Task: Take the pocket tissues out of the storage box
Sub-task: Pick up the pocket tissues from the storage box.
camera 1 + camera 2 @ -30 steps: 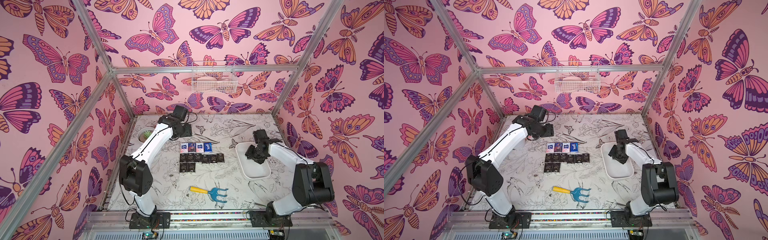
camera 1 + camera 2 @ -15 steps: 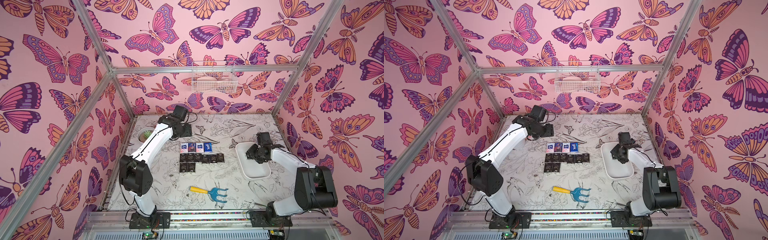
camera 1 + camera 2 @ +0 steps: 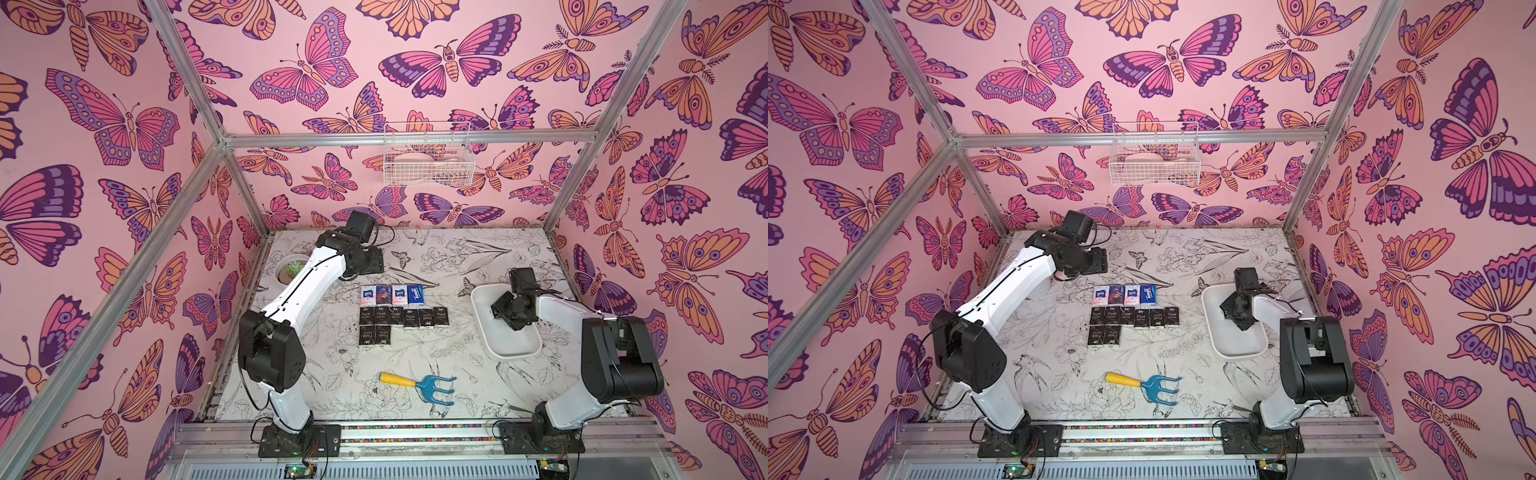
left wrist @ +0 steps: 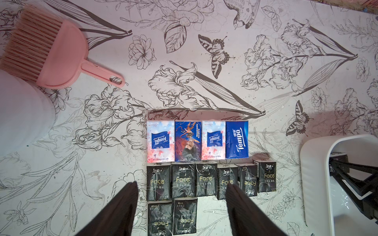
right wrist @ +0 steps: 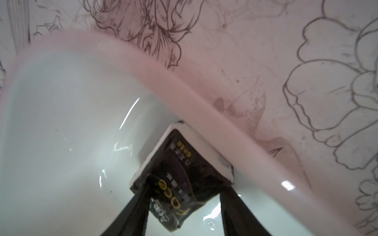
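Several pocket tissues (image 3: 399, 316) (image 3: 1133, 316) lie in neat rows mid-table: blue and white-blue ones behind, black "Face" ones in front (image 4: 196, 163). My left gripper (image 4: 181, 183) hovers open high above them, near the back left (image 3: 374, 259), nothing between its fingers. The white storage box (image 3: 515, 345) (image 3: 1241, 345) (image 4: 313, 173) stands at the right. My right gripper (image 3: 505, 309) (image 3: 1235, 309) reaches down into it. There it (image 5: 187, 181) is part open over one black "Face" packet (image 5: 184, 163), which is tilted against the box's wall (image 5: 184, 81).
A yellow-handled blue hand rake (image 3: 419, 384) lies near the front edge. A round white plant pot (image 3: 291, 270) sits at the far left. A pink hand brush (image 4: 55, 55) lies beside it under the left arm. A white wire basket (image 3: 428, 158) hangs on the back wall.
My right wrist has turned and shifted slightly inside the box, its jaws staying part open. The left arm has not moved.
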